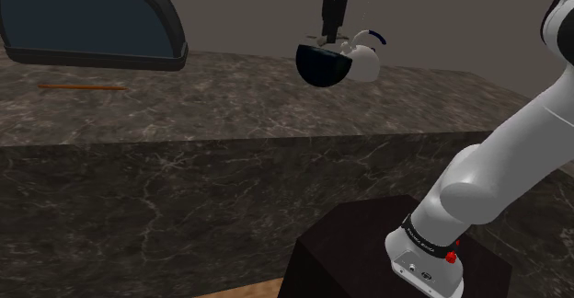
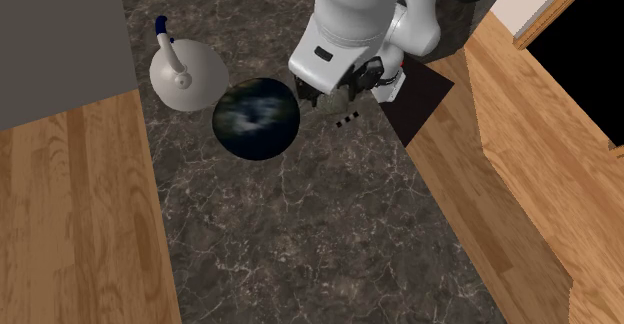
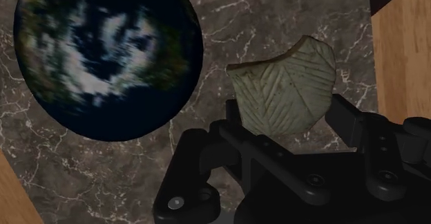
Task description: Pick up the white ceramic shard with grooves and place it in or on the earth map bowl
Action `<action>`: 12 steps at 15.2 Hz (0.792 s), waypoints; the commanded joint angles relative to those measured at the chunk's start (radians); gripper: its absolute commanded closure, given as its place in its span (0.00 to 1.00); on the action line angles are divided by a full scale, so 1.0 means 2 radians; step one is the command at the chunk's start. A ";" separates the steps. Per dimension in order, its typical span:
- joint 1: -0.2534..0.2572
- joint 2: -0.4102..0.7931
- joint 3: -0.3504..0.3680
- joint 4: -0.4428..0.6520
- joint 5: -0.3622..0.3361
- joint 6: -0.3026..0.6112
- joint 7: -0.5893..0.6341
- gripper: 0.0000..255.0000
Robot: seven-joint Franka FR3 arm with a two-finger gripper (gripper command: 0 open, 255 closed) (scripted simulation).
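A pale shard with grooved lines is clasped between my two black fingers. My gripper is shut on it and held above the dark marble counter. The earth map bowl, dark blue with cloud and land patches, lies just beside the shard and nothing is inside it. In the shoulder view my gripper hangs straight down over the rim of the bowl. From the second exterior view my gripper is at the right edge of the bowl.
A white teapot with a blue-tipped handle stands touching the bowl's far side. A large dark tray-like object and an orange pencil lie at the shoulder view's left. Wooden floor flanks the counter.
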 commanded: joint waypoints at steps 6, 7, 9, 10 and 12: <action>-0.014 0.037 -0.017 0.065 -0.010 -0.026 -0.034 1.00; -0.018 0.048 -0.023 0.077 -0.012 -0.026 -0.044 1.00; -0.027 0.071 -0.034 0.104 -0.016 -0.029 -0.066 1.00; -0.032 0.083 -0.039 0.119 -0.018 -0.030 -0.076 1.00; -0.042 0.110 -0.050 0.152 -0.020 -0.035 -0.097 1.00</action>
